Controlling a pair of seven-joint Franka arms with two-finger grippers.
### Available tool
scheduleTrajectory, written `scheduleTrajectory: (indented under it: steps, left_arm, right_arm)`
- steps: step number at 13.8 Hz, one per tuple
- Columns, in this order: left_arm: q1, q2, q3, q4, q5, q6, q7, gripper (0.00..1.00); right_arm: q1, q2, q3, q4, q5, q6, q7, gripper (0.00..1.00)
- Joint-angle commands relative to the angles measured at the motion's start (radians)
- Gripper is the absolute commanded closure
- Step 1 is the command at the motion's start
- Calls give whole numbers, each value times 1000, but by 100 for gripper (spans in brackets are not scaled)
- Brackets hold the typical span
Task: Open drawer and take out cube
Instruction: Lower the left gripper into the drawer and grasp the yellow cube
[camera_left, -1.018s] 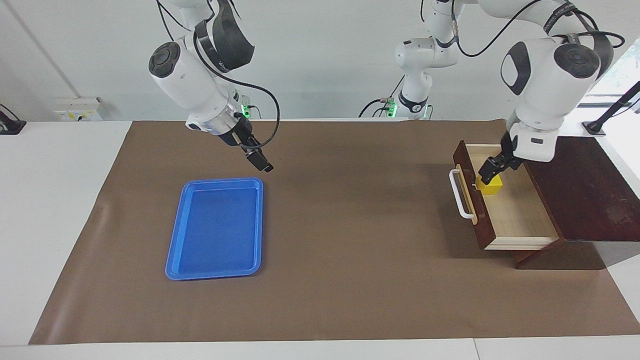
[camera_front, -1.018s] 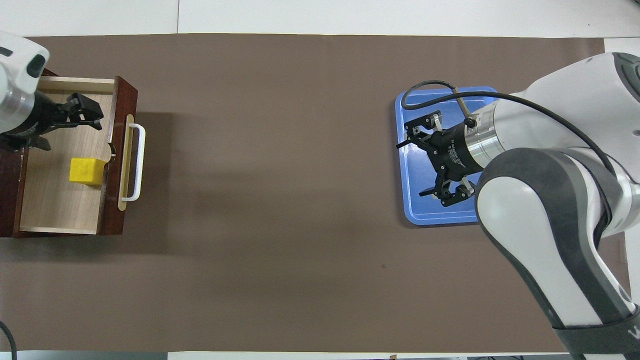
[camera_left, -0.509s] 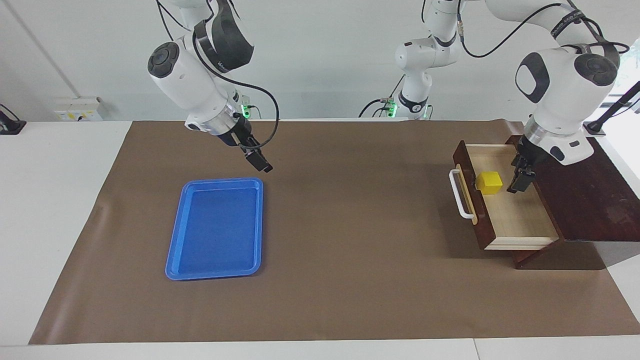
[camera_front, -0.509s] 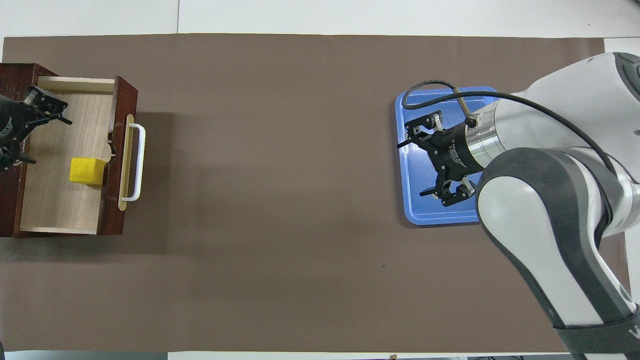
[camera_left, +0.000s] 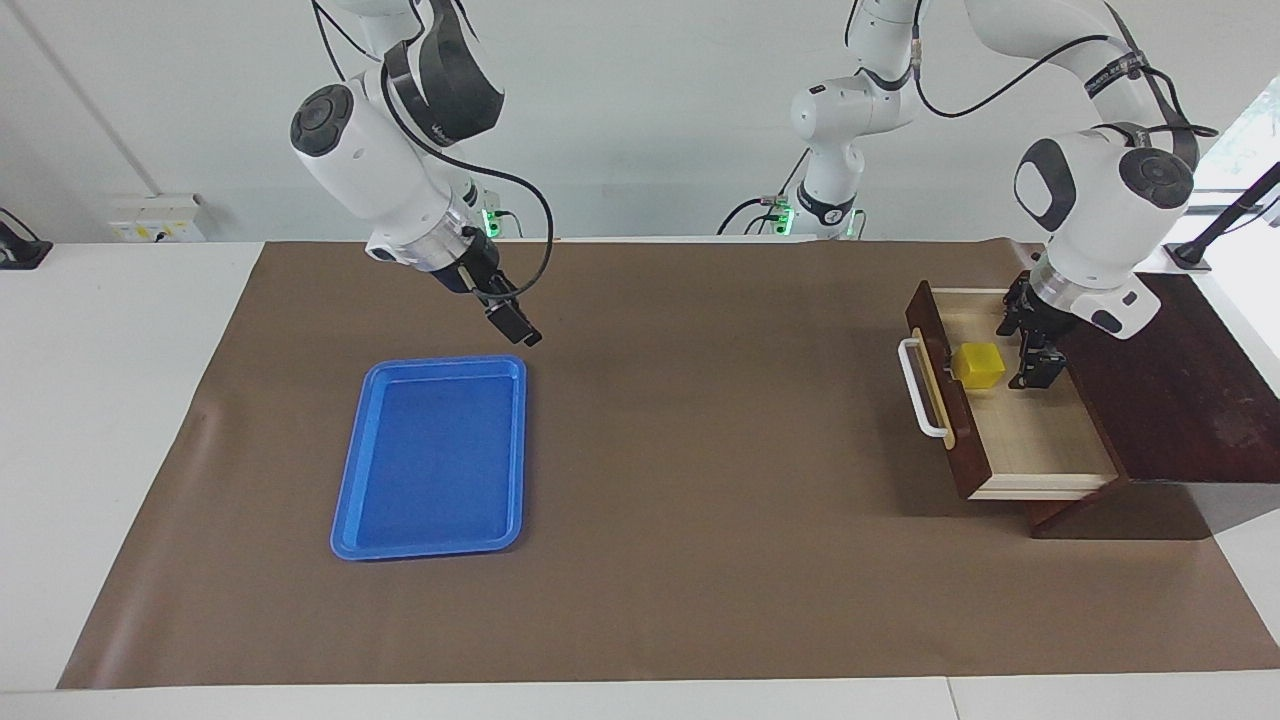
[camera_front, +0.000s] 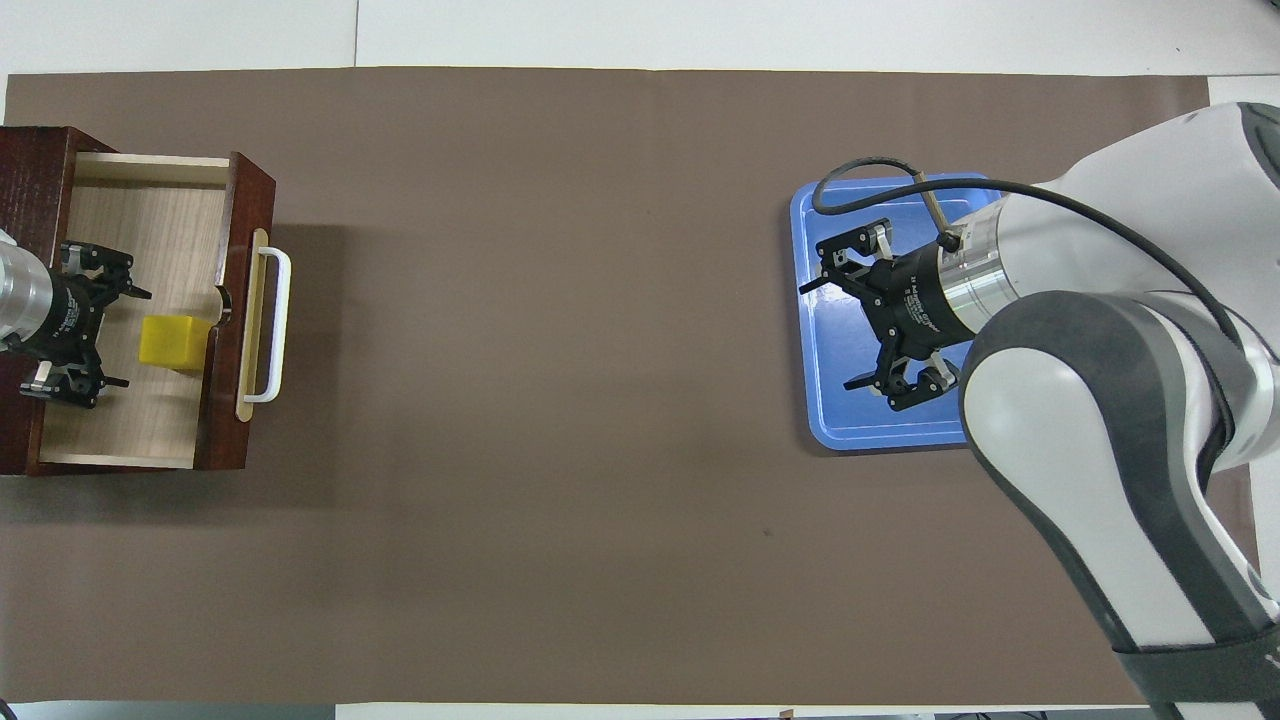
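The drawer (camera_left: 1040, 440) stands pulled open at the left arm's end of the table, white handle (camera_left: 918, 390) toward the table's middle; it also shows in the overhead view (camera_front: 130, 215). The yellow cube (camera_left: 978, 364) rests on its pale floor against the drawer front, also in the overhead view (camera_front: 173, 341). My left gripper (camera_left: 1026, 346) is open and low in the drawer, beside the cube on the cabinet's side, not holding it; it also shows in the overhead view (camera_front: 126, 337). My right gripper (camera_left: 515, 325) is open and empty, waiting in the air above the blue tray's edge nearest the drawer.
The blue tray (camera_left: 432, 458) lies on the brown mat toward the right arm's end. The dark cabinet (camera_left: 1180, 390) that holds the drawer sits at the table's edge. The brown mat (camera_left: 700, 450) covers the middle of the table.
My left gripper swung from above the cube at the drawer front to the cabinet side, turned, and came down beside the cube. The cube and the right arm stayed put.
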Motion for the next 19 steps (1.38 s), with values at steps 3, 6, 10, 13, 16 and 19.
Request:
scheduleTrajectory:
  steps: [3, 6, 10, 13, 16, 19]
  left_arm:
    - [10, -56, -9, -76, -62, 48, -64, 0]
    - [1, -64, -11, -97, -64, 68, -89, 0]
    - [3, -62, -11, -105, -64, 85, -92, 40]
    - [12, -58, -11, -98, -74, 85, -100, 92]
    - [4, -27, -9, -6, -79, 23, -107, 100]
    - [0, 8, -11, 201, -78, -195, -107, 100]
  right_arm:
    - [-13, 0, 6, -5, 23, 11, 0, 0]
    - [-13, 0, 6, -3, 23, 11, 0, 0]
    - [-13, 3, 6, -3, 23, 12, 0, 0]
    - [-13, 3, 6, -3, 23, 12, 0, 0]
    - [-13, 6, 6, -2, 25, 12, 1, 0]
    - [-12, 13, 6, 0, 25, 17, 4, 0]
